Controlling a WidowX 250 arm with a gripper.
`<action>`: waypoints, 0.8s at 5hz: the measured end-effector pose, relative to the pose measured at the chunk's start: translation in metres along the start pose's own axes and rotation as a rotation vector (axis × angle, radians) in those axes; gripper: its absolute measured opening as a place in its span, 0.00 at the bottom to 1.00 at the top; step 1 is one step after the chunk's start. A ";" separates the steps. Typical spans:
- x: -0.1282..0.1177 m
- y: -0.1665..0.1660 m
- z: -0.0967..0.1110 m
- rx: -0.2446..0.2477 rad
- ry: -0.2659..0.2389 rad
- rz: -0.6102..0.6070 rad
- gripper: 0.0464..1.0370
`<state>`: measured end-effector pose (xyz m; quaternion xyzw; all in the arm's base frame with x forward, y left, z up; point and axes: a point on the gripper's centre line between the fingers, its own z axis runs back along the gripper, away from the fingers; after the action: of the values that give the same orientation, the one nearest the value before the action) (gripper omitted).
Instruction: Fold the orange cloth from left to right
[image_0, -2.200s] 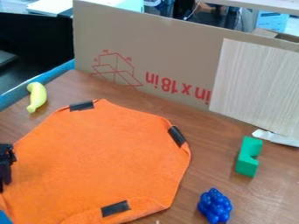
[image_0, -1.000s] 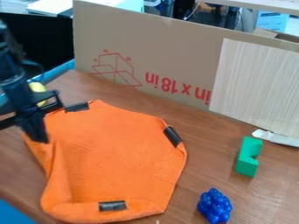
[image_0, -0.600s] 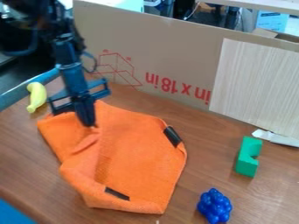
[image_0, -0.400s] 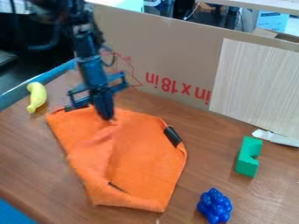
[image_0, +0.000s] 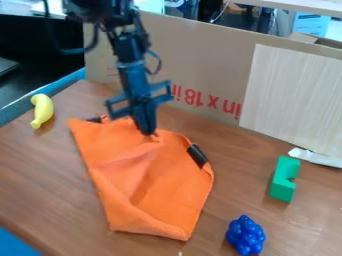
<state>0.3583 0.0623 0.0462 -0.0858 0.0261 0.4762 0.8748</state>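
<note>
My gripper (image_0: 148, 131) hangs over the upper part of the orange cloth (image_0: 157, 185), its fingers shut on a pinch of the fabric. The cloth's left side is folded over toward the right, with creases running down from the fingertips. One black patch (image_0: 198, 155) shows at the cloth's right edge, and part of another peeks out at its top left corner.
A yellow banana-like toy (image_0: 42, 110) lies at the far left. At the right are a green block (image_0: 284, 179) and a blue grape-like cluster (image_0: 245, 235). A cardboard wall (image_0: 200, 60) stands along the back, with a pale panel (image_0: 294, 95) against it.
The gripper came in at the left and moved right, pulling the cloth's left edge along. The cloth went from spread flat to folded, and its lower black patch is now covered.
</note>
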 end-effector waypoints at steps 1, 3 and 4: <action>-0.006 -0.021 -0.009 0.023 -0.033 -0.046 0.01; -0.002 -0.039 -0.021 0.048 -0.055 -0.014 0.15; -0.003 -0.040 -0.021 0.056 -0.061 -0.027 0.40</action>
<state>0.3904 0.0346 0.0309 -0.0472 0.0114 0.4659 0.8835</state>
